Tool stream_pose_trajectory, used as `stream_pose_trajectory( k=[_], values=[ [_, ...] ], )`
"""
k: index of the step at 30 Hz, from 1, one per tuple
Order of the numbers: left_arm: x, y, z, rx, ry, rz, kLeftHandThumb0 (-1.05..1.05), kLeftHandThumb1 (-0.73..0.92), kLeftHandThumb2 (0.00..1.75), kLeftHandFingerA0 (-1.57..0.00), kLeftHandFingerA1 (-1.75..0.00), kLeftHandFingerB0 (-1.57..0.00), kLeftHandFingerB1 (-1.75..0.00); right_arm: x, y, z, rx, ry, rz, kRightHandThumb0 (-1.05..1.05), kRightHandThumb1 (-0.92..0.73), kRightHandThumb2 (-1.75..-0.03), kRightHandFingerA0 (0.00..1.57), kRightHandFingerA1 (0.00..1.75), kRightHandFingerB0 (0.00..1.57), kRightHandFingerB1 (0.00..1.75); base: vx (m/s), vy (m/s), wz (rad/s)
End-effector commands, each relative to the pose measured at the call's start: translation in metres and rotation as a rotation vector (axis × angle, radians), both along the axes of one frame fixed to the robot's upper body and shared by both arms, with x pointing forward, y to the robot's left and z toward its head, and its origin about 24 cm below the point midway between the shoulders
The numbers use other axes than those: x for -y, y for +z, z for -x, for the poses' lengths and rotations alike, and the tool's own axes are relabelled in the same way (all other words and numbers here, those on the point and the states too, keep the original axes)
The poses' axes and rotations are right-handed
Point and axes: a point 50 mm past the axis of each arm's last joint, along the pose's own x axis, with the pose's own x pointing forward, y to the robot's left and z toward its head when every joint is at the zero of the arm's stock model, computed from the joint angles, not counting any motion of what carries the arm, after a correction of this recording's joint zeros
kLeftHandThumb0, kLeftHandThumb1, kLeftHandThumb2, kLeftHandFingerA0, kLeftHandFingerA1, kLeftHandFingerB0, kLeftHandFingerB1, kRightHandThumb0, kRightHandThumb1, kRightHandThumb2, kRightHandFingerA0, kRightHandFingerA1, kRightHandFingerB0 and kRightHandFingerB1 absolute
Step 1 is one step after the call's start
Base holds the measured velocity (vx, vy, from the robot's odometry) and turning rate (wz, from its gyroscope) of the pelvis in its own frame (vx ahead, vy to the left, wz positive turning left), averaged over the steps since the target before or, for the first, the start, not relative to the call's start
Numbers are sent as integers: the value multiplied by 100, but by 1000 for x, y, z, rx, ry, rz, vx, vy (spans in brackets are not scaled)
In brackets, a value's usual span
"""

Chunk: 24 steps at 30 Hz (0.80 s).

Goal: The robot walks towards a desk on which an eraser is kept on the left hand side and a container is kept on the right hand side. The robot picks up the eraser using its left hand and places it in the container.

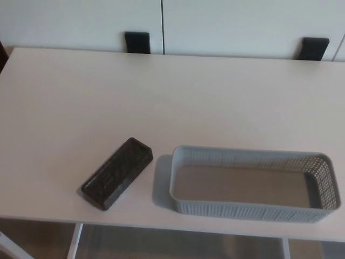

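A dark oblong eraser (117, 172) lies flat and slanted on the white desk (161, 97), near the front edge and left of centre. Just to its right stands a long grey mesh container (251, 184), with nothing inside it. A narrow gap of desk separates the two. Neither of my hands nor any part of my arms shows in the head view.
Two black brackets (137, 42) (315, 48) sit at the desk's far edge against white cabinet panels. The desk's front edge runs along the bottom, with a white leg (75, 240) and floor below it.
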Motion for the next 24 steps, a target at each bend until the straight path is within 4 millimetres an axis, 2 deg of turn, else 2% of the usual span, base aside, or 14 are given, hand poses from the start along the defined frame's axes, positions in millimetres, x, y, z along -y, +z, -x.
stream_pose_trajectory(
  k=[1, 5, 6, 7, 8, 9, 10, 12, 13, 15, 16, 20, 23, 24],
  values=[
    [7, 5, -2, 35, -81, 2, -34, 57, 58, -45, -36, -37, -33, -1, 3, 0, -4, 9, -1, -44, -65, -59, 40, 44, 37, 37, 0, 0, 0],
    [30, 13, -9, 62, -360, -43, -39, 58, 58, -48, -36, -34, -32, 0, 0, -3, -6, 18, 15, -39, -64, -58, 43, 44, 38, 37, 0, 0, 0],
    [48, 19, -11, 90, -521, -23, -42, 59, 58, -48, -35, -37, -32, -3, 5, -4, -1, 21, 7, -39, -65, -60, 41, 44, 37, 38, 0, 0, 0],
    [67, 25, -11, 101, -686, 20, -58, 48, 77, -40, -46, -31, -43, -5, 9, -4, 4, 20, -2, -43, -66, -60, 40, 43, 38, 38, 0, 0, 0],
    [77, 29, -9, 98, -765, 56, -56, 49, 76, -39, -45, -31, -43, -5, 9, -3, 4, 20, -5, -43, -66, -59, 40, 43, 37, 37, 0, 0, 0],
    [91, 36, -7, 100, -890, 105, -51, 62, 59, -42, -34, -34, -32, -6, 8, -3, 3, 26, -1, -42, -66, -59, 40, 43, 38, 37, 0, 0, 0],
    [108, 50, -6, 116, -1040, 161, -57, 48, 87, -35, -51, -19, -43, -6, 7, -4, -4, 32, 9, -43, -67, -59, 40, 42, 37, 36, 0, 0, 0],
    [132, 75, -4, 129, -1171, 279, -62, 48, 86, -33, -49, -18, -41, -6, 6, -4, -6, 31, 10, -43, -66, -59, 40, 43, 37, 37, 0, 0, 0],
    [144, 94, -5, 168, -1258, 340, -71, 59, 59, -34, -32, -30, -30, -5, 5, -4, -1, 24, 0, -41, -66, -59, 40, 43, 37, 37, 0, 0, 0],
    [161, 126, -8, 298, -1429, 425, -82, 70, 63, -31, -32, -25, -28, -3, 2, -4, -2, 14, -8, -41, -66, -59, 41, 42, 37, 37, 0, 0, 0],
    [163, 130, -9, 314, -1456, 437, -82, 70, 63, -31, -32, -25, -28, -3, 2, -4, -3, 14, -6, -41, -66, -59, 41, 42, 37, 37, 0, 0, 0],
    [182, 214, -18, 485, -1707, 512, -69, 92, 74, -28, -37, -23, -32, -5, 8, -5, 6, 36, -5, -44, -66, -60, 40, 42, 37, 37, 0, 0, 0],
    [182, 241, -26, 491, -1715, 634, -74, 92, 79, -27, -39, -22, -33, -3, 4, -7, 5, 47, 6, -44, -66, -59, 41, 42, 38, 36, 0, 0, 0],
    [182, 247, -28, 498, -1705, 650, -75, 92, 78, -26, -40, -22, -33, -4, 4, -7, 4, 53, 9, -45, -47, -84, 34, 55, 27, 48, 0, 0, 0]
  ],
)
